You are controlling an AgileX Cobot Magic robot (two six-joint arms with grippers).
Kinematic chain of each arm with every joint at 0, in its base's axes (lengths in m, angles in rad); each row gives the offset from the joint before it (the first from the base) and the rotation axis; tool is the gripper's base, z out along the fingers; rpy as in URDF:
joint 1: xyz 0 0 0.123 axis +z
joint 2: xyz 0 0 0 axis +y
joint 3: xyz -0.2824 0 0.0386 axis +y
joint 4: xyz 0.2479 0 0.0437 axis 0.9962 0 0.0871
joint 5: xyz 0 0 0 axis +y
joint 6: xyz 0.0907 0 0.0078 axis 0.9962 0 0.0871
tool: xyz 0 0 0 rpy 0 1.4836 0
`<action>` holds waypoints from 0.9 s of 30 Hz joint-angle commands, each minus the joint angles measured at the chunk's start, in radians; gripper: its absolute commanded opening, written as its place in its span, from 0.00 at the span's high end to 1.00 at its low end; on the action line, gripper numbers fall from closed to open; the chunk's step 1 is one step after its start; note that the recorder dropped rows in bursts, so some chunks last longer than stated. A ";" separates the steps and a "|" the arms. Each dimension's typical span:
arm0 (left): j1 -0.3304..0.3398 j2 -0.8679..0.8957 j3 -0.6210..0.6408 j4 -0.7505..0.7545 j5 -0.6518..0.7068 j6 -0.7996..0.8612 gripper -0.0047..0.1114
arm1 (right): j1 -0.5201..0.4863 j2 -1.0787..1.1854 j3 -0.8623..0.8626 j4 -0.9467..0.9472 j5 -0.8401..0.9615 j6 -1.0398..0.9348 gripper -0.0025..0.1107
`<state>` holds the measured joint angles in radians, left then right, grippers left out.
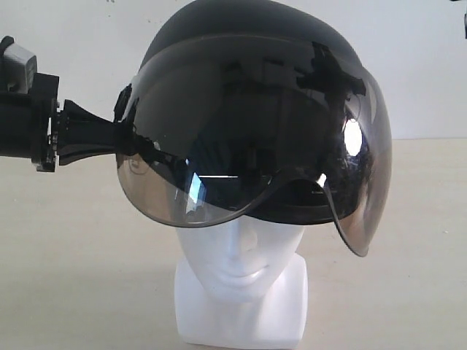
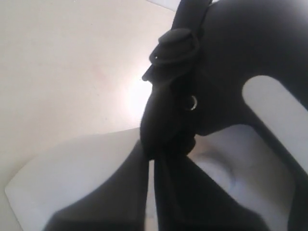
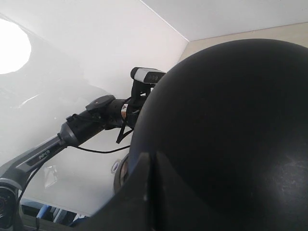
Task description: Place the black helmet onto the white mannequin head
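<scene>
The black helmet [image 1: 248, 36] sits low over the white mannequin head [image 1: 241, 273], its smoke-tinted visor [image 1: 255, 138] hiding the eyes; nose, lips and blocky base show below. From the left, my left gripper [image 1: 120, 140] is shut on the helmet's side by the visor hinge. In the left wrist view its dark fingers meet at the gripper's tips [image 2: 153, 155] on the helmet's strap mount [image 2: 175, 48], with the head's white cheek [image 2: 231, 166] beside them. In the right wrist view my right gripper [image 3: 153, 162] is shut, its tips clear of the helmet's matte shell [image 3: 231, 120] with nothing between them.
The pale tabletop [image 1: 80, 248] spreads around the mannequin's base, with a white wall [image 1: 66, 29] behind. The left arm [image 3: 86, 120] and its wrist camera show beyond the helmet in the right wrist view. The right arm is out of the exterior view.
</scene>
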<state>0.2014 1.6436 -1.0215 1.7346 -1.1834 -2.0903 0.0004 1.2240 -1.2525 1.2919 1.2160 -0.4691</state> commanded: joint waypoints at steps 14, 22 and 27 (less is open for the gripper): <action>0.005 0.066 0.081 0.010 -0.010 0.065 0.92 | 0.000 -0.006 -0.007 0.001 0.005 -0.008 0.98; 0.189 0.039 0.111 0.010 -0.038 0.056 0.92 | -0.003 -0.006 -0.007 -0.434 -0.112 0.178 0.98; 0.251 -0.098 0.142 -0.105 -0.038 0.002 0.92 | -0.041 0.038 0.003 -0.649 -0.115 0.272 0.98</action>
<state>0.4386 1.6336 -0.8867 1.6869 -1.2086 -2.0531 -0.0221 1.2332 -1.2547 0.7536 1.1016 -0.2450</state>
